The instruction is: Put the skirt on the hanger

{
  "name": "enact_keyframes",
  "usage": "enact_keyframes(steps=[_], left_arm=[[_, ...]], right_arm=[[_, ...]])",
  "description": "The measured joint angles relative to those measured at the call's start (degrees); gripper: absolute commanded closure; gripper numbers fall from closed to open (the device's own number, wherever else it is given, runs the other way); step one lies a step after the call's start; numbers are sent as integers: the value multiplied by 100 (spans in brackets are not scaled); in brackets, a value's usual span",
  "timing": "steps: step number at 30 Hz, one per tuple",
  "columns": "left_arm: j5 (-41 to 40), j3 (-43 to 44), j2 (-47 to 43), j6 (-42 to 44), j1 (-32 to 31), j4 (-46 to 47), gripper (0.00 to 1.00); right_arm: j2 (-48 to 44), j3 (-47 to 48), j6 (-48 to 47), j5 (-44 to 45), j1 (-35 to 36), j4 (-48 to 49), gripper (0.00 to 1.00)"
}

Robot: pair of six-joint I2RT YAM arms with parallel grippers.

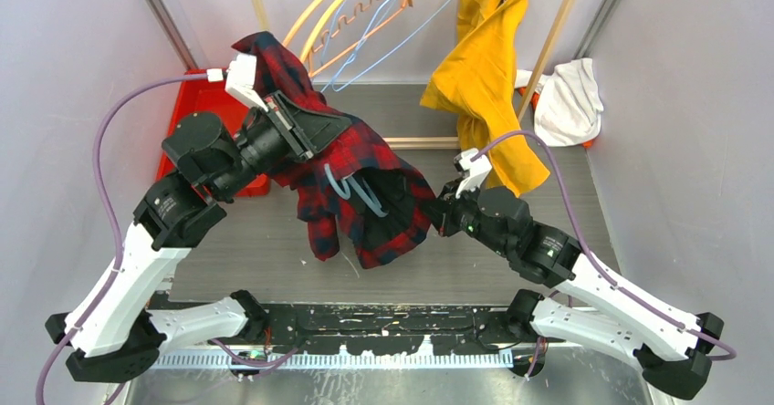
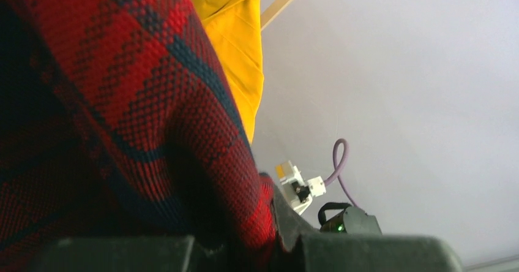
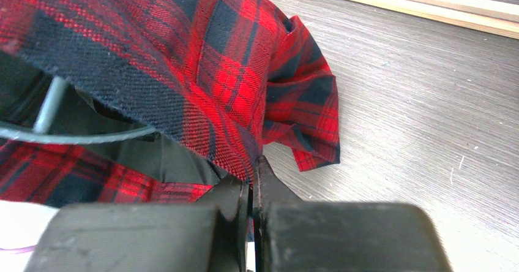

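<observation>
Red skirt [image 3: 232, 82] hem pinched; right wrist shows.

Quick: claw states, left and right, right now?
Left claw: closed on the plaid skirt.
Right claw: closed, pinching the plaid skirt's edge.

Two arms are mounted on a black mounting bar [image 1: 383, 318]. To the left of the bar, the left arm [image 1: 128, 273] is built of smooth white shells set between black, drum-shaped joints. To the right of the bar, the right arm [image 1: 598, 286] is made the same way. A purple cable [image 1: 103, 181] is run along each arm, away from the bar, and is plugged into a white connector block [image 1: 243, 78] at the wrist. A small green light [image 1: 470, 227] is seen on the right arm's black wrist housing. The left gripper [image 2: 238, 244] and the right gripper [image 3: 252, 180] are fitted with blocky, matte black fingers [image 3: 330, 235].
</observation>
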Motion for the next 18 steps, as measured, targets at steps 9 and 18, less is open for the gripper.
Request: enact_keyframes(steps=[9,18], left_arm=[[-280,-848,-260,9,0,1086,100],[-457,-1423,-258,254,-15,2048,100]], right_arm=[[-317,0,2,-127,0,-234,99],[-463,13,26,-385,0,-437,99]])
